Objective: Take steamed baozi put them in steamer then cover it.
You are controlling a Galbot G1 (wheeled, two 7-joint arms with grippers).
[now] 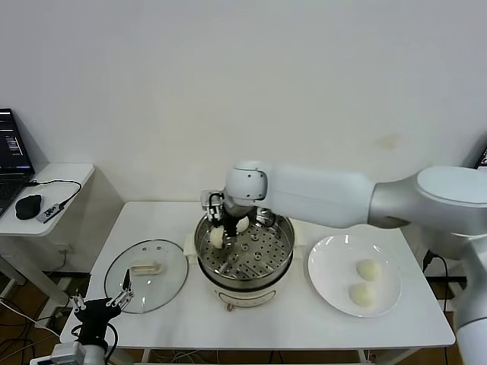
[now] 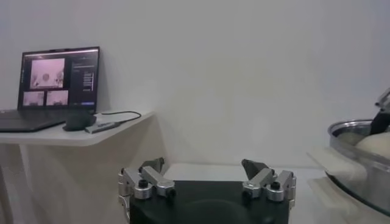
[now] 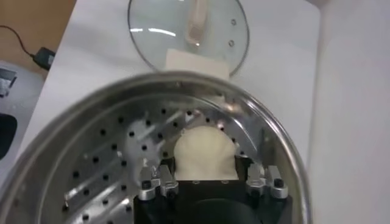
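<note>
A steamed baozi point(image 1: 218, 236) is held low inside the steamer point(image 1: 283, 251), near its left wall and just above, perhaps already touching, the perforated tray point(image 1: 255, 255); contact cannot be confirmed from the views. The bun is clasped between the fingers of the right gripper point(image 1: 221, 228), which reaches in from above, so the bun lies directly below and between the fingers, as the right wrist view shows point(image 3: 204, 152). Being round, it offers no long axis to align. What looks like a second bun point(image 1: 242, 225) sits just beside it, partly hidden by the wrist. Two further baozi point(image 1: 367, 268) point(image 1: 361, 294) remain on the white plate point(image 1: 327, 258) to the right of the steamer, nearer the right arm. The glass lid point(image 1: 144, 285) rests on the desk point(image 1: 304, 323) to the left of the steamer, close to the left gripper point(image 1: 106, 304), which is parked at the desk's near left edge with its fingers spread wide and empty. Release is judged to be the next step.
</note>
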